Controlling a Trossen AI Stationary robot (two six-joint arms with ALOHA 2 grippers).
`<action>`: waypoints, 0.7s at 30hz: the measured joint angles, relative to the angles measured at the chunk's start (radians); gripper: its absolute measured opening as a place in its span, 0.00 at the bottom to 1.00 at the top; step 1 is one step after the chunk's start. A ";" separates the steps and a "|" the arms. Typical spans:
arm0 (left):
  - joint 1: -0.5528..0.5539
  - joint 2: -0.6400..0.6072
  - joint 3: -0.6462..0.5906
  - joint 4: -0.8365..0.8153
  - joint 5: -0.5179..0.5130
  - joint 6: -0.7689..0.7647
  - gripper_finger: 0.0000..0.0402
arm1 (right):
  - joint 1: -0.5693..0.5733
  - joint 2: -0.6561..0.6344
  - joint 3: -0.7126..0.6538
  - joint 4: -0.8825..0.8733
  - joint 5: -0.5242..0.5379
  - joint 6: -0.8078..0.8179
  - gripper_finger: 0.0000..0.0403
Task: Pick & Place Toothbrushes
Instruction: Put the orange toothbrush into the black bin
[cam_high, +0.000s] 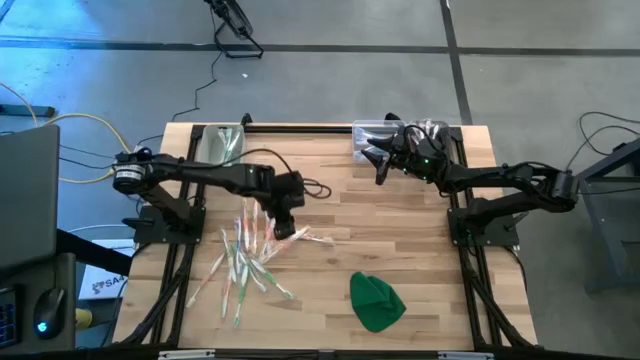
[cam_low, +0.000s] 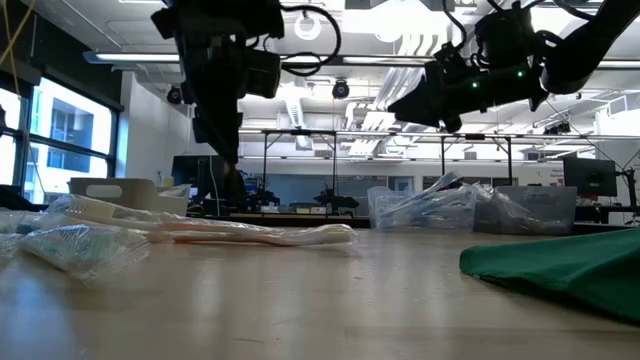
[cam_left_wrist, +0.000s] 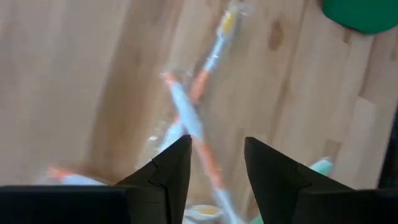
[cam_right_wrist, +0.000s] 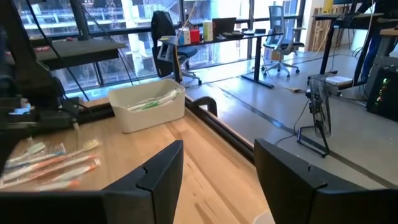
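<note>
High view: the left gripper (cam_high: 287, 218) is held over the toothbrushes (cam_high: 247, 262) scattered toward the table's (cam_high: 420, 230) front-left part, its fingers spread and nothing pinched. To do the pick well, one orange-handled brush (cam_left_wrist: 198, 127) should be singled out, the jaws set across its shaft, then lowered squarely. That brush lies just ahead of the fingertips, partly between them. The right gripper (cam_high: 380, 160), also spread and empty, is parked by the bin (cam_high: 365, 131) at the far edge.

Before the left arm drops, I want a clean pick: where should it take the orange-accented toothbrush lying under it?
Grip the orange-accented toothbrush at mid-handle, from straight above, the open left gripper straddling its width. It lies flat and thin; the middle probably clears the neighbours crossing near its ends.
</note>
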 joint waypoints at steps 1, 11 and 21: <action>-0.015 0.000 0.000 0.002 0.000 -0.020 0.37 | 0.000 0.000 0.000 -0.007 -0.001 0.000 0.47; -0.131 0.000 0.000 -0.002 0.001 -0.251 0.37 | 0.000 0.000 0.000 -0.137 -0.004 0.011 0.47; -0.215 0.000 0.000 -0.057 -0.154 -0.453 0.37 | 0.000 0.000 0.000 -0.195 -0.004 0.107 0.47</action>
